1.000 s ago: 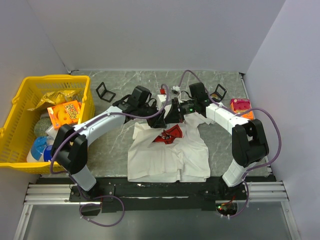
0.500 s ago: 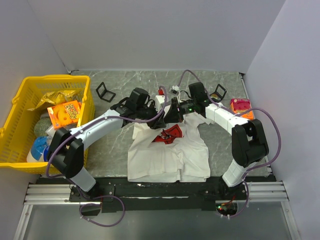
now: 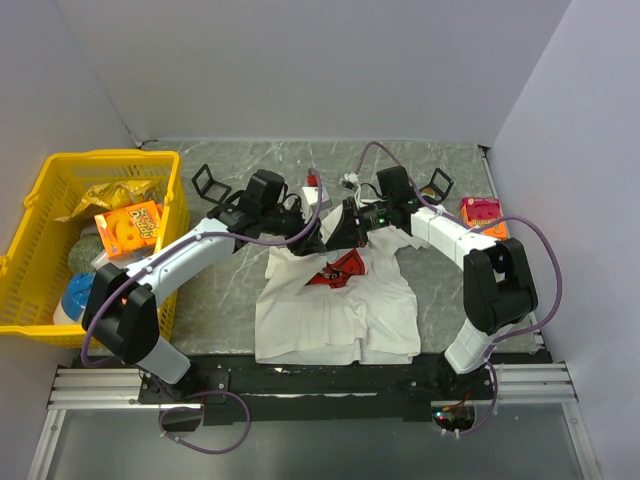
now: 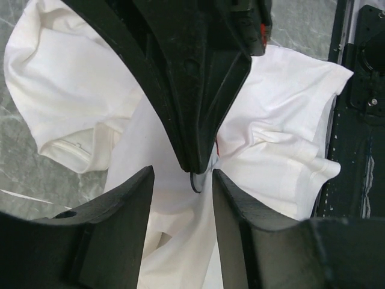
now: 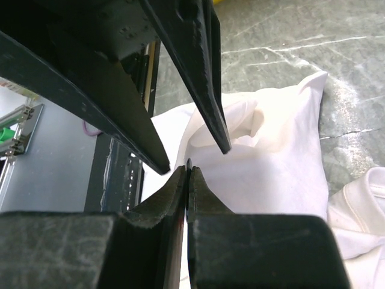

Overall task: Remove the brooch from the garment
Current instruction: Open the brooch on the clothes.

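Left gripper point(image 4: 181, 174): jaws parted wider than a second ago, withdrawn leftward, empty. Right gripper point(image 5: 187, 171): clamped on small dark loop above white cotton T-shirt with red square print point(image 3: 340, 310). Brooch: possibly small dark loop point(image 4: 195, 184) at that tip; removal unfinished, regrasp likely needed

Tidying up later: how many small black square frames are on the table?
2: left frame near the yellow basket, right frame near the loose orange box. Others may be hidden.

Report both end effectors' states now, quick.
Left end effector: open, gripping nothing.
Right end effector: closed, pinching a small dark loop.
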{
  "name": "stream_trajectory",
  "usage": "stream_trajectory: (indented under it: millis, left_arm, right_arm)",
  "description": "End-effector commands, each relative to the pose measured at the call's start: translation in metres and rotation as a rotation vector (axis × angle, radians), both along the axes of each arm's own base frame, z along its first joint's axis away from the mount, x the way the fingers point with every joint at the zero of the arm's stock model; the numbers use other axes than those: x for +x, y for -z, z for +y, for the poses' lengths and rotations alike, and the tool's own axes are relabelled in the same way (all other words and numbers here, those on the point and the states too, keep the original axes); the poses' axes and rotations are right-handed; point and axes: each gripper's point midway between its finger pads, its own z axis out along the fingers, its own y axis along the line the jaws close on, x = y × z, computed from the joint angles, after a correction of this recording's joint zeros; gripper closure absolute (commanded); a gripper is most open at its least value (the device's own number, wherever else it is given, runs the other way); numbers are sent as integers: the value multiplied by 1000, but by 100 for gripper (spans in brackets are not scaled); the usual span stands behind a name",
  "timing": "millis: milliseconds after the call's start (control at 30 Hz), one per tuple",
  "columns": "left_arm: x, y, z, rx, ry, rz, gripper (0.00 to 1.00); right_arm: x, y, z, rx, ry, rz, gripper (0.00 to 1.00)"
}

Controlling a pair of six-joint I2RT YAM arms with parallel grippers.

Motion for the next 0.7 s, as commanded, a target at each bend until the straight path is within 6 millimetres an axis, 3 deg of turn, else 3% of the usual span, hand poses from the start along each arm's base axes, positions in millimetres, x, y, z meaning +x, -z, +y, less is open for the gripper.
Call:
stream_trajectory:
  millis: [0, 333, 667]
  left_arm:
    - [-9, -20, -2, -47, 71, -49, 50]
    - [-15, -3, -9, -20, 84, -33, 48]
    - [-6, 12, -11, 31, 45, -45, 50]
  right_arm:
    - [-2, -26, 3, 46, -30, -58, 100]
    - [0, -26, 3, 37, -17, -60, 100]
    - [0, -26, 3, 37, -17, -63, 100]
